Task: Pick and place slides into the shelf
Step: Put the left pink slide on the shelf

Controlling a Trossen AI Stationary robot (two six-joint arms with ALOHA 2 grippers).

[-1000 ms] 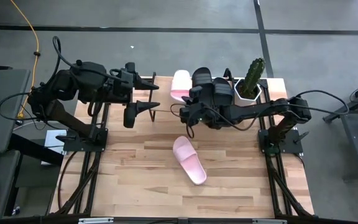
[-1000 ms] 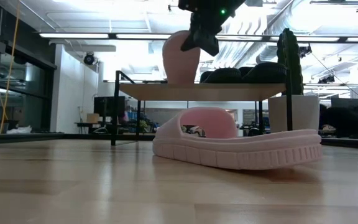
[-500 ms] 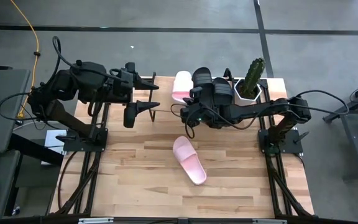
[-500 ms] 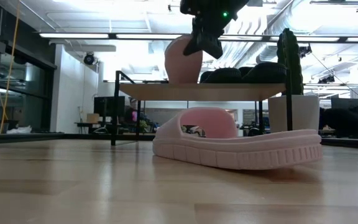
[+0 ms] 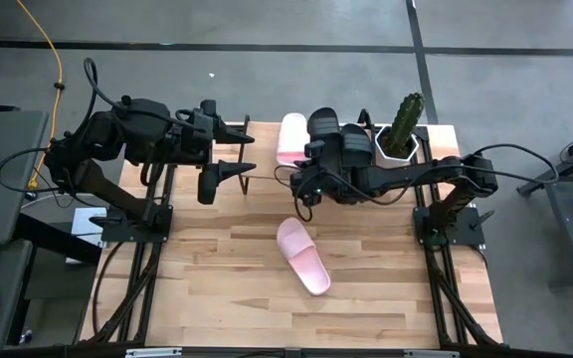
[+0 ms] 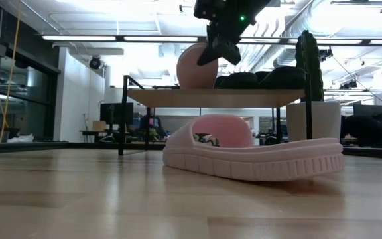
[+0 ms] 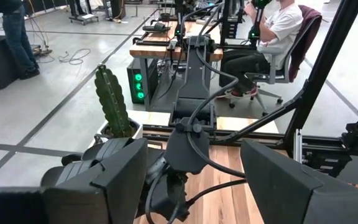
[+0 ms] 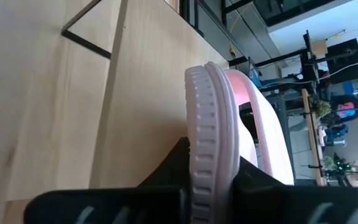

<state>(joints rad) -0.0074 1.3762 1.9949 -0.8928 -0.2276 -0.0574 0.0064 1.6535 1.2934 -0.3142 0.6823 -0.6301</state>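
wooden tabletop (image 5: 217, 278) (bright open office behind)

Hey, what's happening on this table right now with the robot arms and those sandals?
The right gripper is shut on a pale pink slide, holding it at the shelf beside two black slides already resting there. The other pink slide lies on the table, not yet picked up. The left gripper waits open at the shelf's left end. A potted cactus stands at the table's far right corner.
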